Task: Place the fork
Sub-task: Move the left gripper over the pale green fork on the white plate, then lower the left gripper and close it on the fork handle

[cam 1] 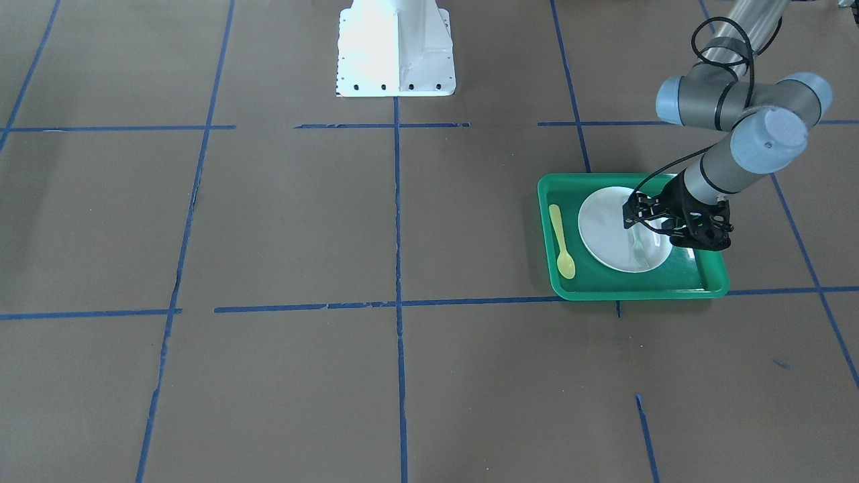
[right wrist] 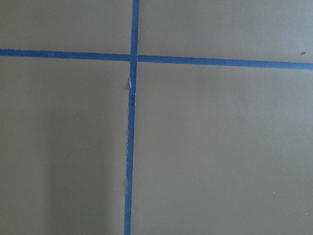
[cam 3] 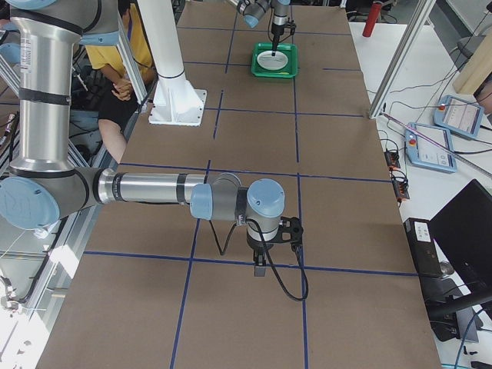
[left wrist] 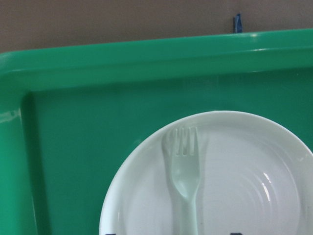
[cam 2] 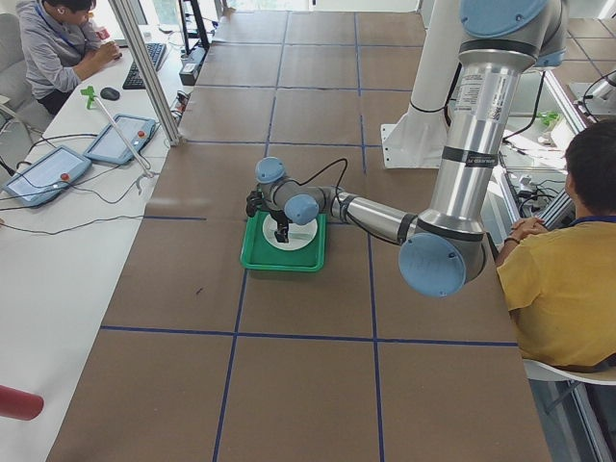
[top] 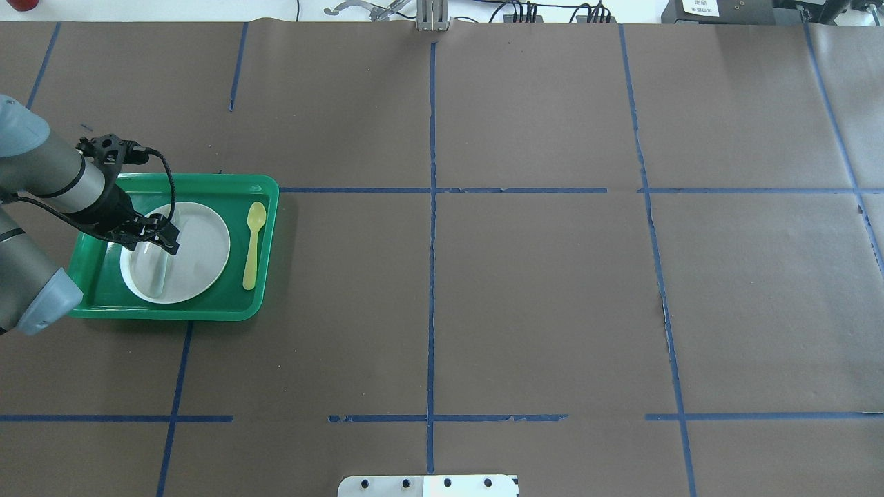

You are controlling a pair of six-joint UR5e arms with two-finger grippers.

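The pale plastic fork (cam 1: pixel 639 253) lies flat on the white plate (cam 1: pixel 604 228) in the green tray (cam 1: pixel 631 294), tines pointing away from the robot. The left wrist view shows the fork (left wrist: pixel 185 171) on the plate (left wrist: pixel 244 186), its handle running under the gripper. My left gripper (cam 1: pixel 647 218) hovers low over the handle end, and two dark fingertips (left wrist: pixel 108 233) stand wide apart at the frame's bottom edge, so it is open. It also shows in the overhead view (top: pixel 155 238). My right gripper (cam 3: pixel 261 269) hangs over bare table far from the tray; I cannot tell whether it is open or shut.
A yellow spoon (cam 1: pixel 560 238) lies in the tray beside the plate, on the side toward the table's middle (top: pixel 253 241). The white robot base (cam 1: pixel 396 50) stands at the table's edge. Operators sit at the robot's side (cam 2: pixel 568 279).
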